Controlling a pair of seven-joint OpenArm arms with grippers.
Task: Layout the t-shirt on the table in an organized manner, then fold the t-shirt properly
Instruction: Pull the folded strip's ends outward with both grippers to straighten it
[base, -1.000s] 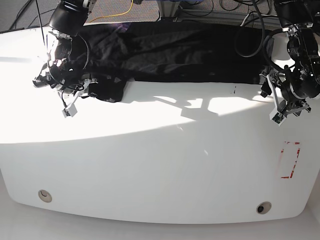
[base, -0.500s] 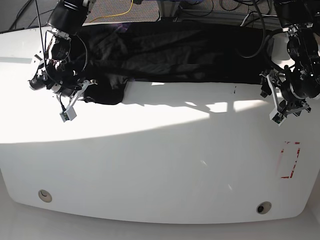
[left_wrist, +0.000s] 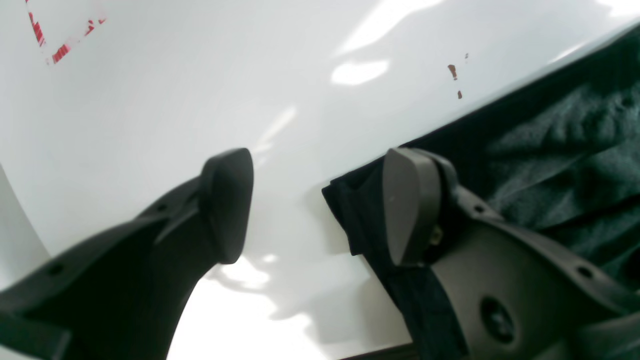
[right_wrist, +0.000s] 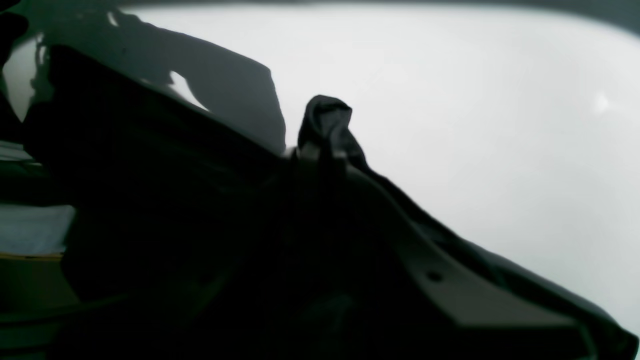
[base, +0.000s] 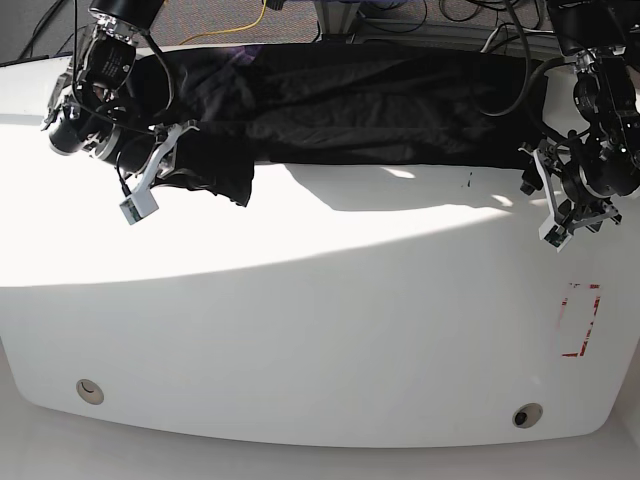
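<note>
The table (base: 330, 330) is white and glossy and fills most of the base view, with a band of bright light across its middle. The t-shirt (base: 380, 105) is black and lies stretched in a long crumpled strip along the table's far edge, reaching almost from one arm to the other. At the end on that view's left a flap of it hangs lifted off the surface.

The right gripper (base: 165, 160) holds that flap. In its wrist view the fingers are pressed together on a bunched fold of the black cloth (right_wrist: 327, 125), raised above the white surface.

The left gripper (left_wrist: 312, 207) sits at the shirt's other end, low over the table. Its fingers stand well apart with nothing between them. One pad hangs over bare white table, the other over the shirt's corner (left_wrist: 360, 215), which lies flat on the surface; whether that pad touches the cloth I cannot tell.

A red dashed rectangle (base: 580, 320) marks the table near the left arm. Two small round holes (base: 90, 391) sit by the near edge.
</note>
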